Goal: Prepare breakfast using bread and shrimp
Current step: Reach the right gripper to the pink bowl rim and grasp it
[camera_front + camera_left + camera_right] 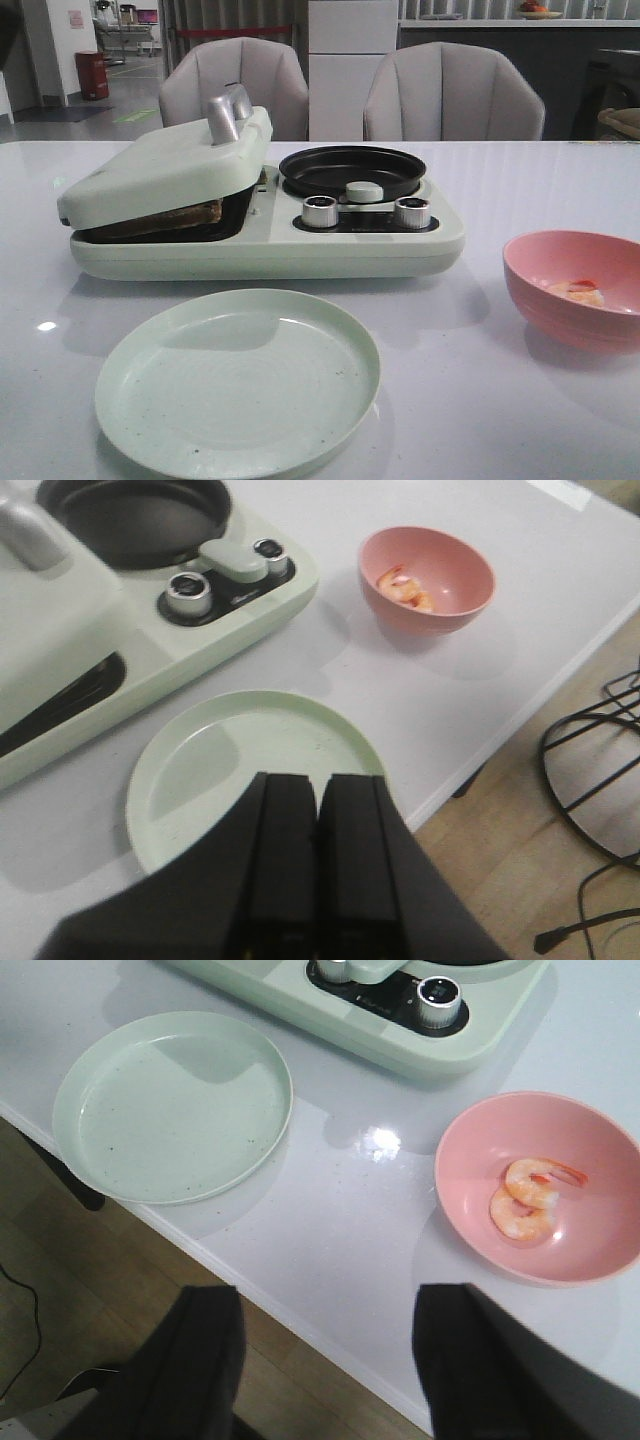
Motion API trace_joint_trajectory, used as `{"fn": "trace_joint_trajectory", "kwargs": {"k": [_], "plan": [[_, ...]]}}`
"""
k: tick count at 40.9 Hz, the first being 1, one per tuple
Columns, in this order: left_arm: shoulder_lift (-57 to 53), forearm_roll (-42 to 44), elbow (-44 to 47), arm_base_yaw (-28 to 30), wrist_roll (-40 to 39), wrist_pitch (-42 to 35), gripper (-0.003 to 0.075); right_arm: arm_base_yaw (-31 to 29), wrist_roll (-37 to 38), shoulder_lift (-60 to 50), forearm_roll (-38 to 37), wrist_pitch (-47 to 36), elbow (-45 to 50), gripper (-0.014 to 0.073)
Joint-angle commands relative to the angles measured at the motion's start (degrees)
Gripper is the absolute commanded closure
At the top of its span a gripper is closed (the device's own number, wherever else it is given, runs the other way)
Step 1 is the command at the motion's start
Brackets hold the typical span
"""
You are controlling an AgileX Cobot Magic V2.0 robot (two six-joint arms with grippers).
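Bread (190,214) sits inside the pale green breakfast maker (260,215), its brown crust edge just visible in the dark gap under the tilted lid (165,165); how many slices are in there cannot be told. The lid rests at a slant, not fully down, with a metal handle (228,115) on top. Beside the lid, on the same appliance, lies a black round pan (352,170), and in front of the pan are two silver knobs (320,212).

Two shrimp (530,1198) lie curled against each other in the pink bowl (600,1250), which stands on the white worktop (450,400) to the right of the appliance and apart from it. A pale green plate (238,380) lies on the worktop in front of the appliance, nothing on it.

In the left wrist view the left claw (318,855) hangs above the near edge of the plate with its black fingers pressed together, grasping nothing. In the right wrist view the right claw (325,1360) hovers over the worktop's edge, its fingers spread wide apart and holding nothing, with the bowl and plate both beyond it.
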Motion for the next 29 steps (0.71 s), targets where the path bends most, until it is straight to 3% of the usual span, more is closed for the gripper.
{"fn": "trace_joint_trajectory", "kwargs": {"k": [1,8,22,29], "plan": [[-0.71,5.31,-1.36,1.08,-6.67,-4.29,0.0618,-1.03,1.55,2.51,0.19,-4.48,-1.71,0.0106],[-0.71,6.61,-1.36,2.01,-7.47,-4.29,0.0619,-6.9,2.97,11.63,-0.76,-4.17,-4.46,0.0106],[-0.71,6.61,-1.32,2.01,-7.47,-4.29,0.0619,-26.29,2.69,34.62,0.29,-3.17,-14.72,0.0106],[-0.34,6.61,-1.32,2.01,-7.47,-4.29,0.0619,-28.76,1.26,44.05,0.29,-3.78,-19.28,0.0106]]}}
